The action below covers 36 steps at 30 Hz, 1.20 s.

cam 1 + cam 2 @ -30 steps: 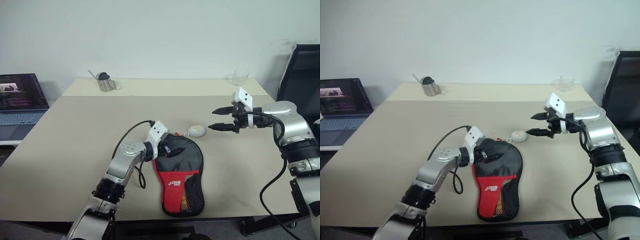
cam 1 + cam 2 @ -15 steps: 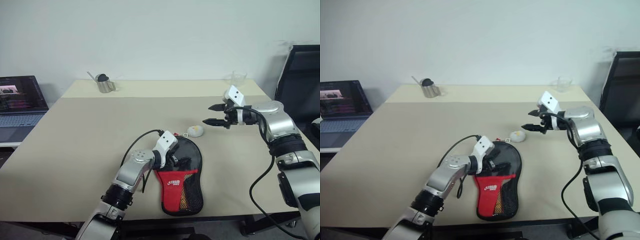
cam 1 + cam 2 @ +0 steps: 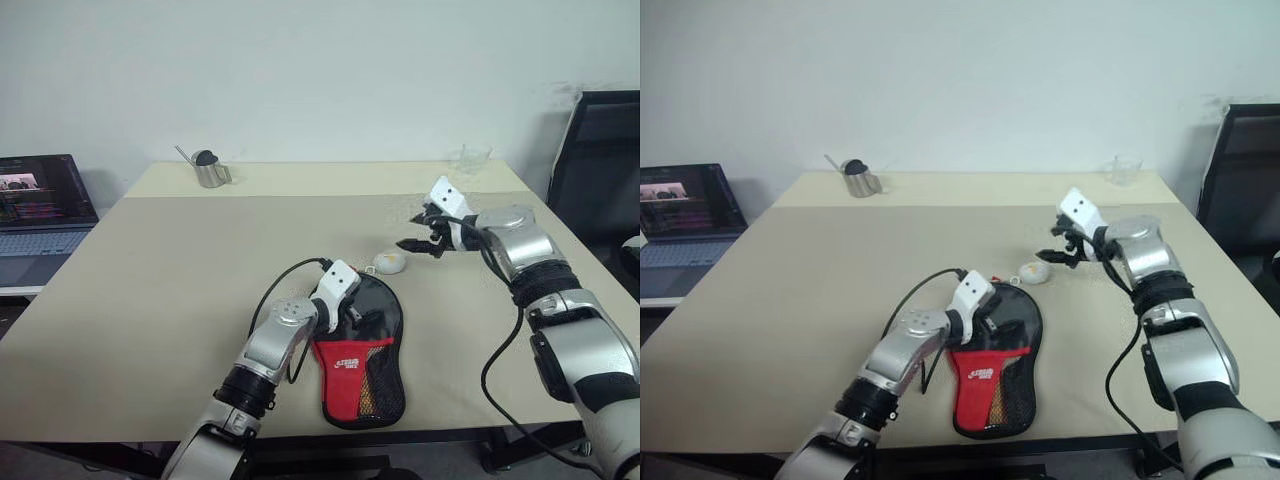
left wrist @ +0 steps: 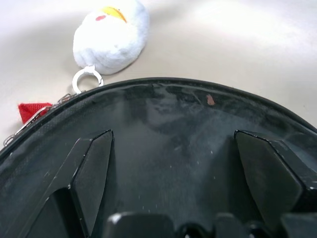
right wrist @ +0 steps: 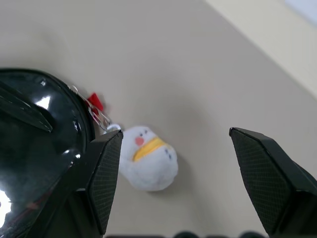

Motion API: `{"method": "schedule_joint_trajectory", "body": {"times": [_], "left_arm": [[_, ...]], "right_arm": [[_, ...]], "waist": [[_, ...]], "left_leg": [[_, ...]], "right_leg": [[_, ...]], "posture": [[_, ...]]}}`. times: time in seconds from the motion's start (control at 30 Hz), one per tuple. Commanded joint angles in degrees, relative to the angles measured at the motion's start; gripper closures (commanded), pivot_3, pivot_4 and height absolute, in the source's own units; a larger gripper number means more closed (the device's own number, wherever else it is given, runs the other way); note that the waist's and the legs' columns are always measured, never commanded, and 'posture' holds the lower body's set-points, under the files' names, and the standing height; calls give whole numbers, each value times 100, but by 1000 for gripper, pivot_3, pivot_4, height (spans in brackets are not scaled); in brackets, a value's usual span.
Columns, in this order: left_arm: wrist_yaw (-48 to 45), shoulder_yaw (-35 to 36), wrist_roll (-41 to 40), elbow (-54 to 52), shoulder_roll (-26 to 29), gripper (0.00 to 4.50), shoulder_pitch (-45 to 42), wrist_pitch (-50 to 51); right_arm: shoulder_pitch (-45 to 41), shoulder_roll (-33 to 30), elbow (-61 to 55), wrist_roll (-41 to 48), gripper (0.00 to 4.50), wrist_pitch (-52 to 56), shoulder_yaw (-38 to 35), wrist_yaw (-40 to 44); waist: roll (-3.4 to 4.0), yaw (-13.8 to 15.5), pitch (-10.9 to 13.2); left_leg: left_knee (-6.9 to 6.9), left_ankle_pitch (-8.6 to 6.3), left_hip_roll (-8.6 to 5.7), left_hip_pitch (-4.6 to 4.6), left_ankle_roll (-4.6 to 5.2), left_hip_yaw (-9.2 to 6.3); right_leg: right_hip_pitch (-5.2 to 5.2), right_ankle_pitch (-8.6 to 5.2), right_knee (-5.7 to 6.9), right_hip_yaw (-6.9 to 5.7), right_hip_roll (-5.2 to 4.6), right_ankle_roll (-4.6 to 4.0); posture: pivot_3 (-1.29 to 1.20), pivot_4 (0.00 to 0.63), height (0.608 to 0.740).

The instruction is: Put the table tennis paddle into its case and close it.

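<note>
on the table, case [image 3: 362,350] under wide left end effector [image 3: 362,322], right end effector [image 3: 415,231] wide, well apart

Silver arms, black cables, black-fingered tools

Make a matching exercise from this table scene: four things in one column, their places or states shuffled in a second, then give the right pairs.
Things:
1. case
2. white-yellow charm
3. left tool
4. metal cup

Places or states:
A. at the far left part of the table
B. open, over the black round part of the case
C. lying flat near the table's front edge
D. beside the case's round end, joined to it by a small chain

Pairs: 1-C, 2-D, 3-B, 4-A
</note>
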Motion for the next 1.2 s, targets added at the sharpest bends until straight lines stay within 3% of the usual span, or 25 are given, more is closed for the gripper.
{"method": "schedule_joint_trajectory", "body": {"times": [0.03, 0.4, 0.6, 1.2], "left_arm": [[-18, -81, 90, 224, -15, 107, 39, 182], [-91, -210, 177, 72, -5, 107, 105, 345], [-90, -208, 197, -8, 19, 107, 166, 355], [48, -131, 237, -231, 127, 107, 352, 480]], "right_arm": [[-323, 38, 227, -38, 736, -124, -120, -185], [-535, 439, 827, 121, 736, 0, -410, -252], [-458, 804, 1321, -138, 736, 40, -426, -1338], [-418, 1273, 1767, 28, 736, 505, -833, -1847]], "waist": [[0, 0, 0], [0, -3, 0], [0, -6, -1], [0, -25, -1]], "left_leg": [[0, 0, 0, 0, 0, 1], [-1, 0, 1, 4, 0, 12], [-2, -1, 3, 6, 0, 22], [-14, -3, 6, 17, 1, 62]], "right_leg": [[-2, 0, 0, 1, 0, 0], [-4, 0, 3, 15, 0, 1], [-5, 0, 2, 24, 0, 1], [-13, 1, 0, 59, 0, 3]], "posture": [[0, 150, 740], [0, 150, 740], [0, 150, 740], [0, 150, 740]]}}
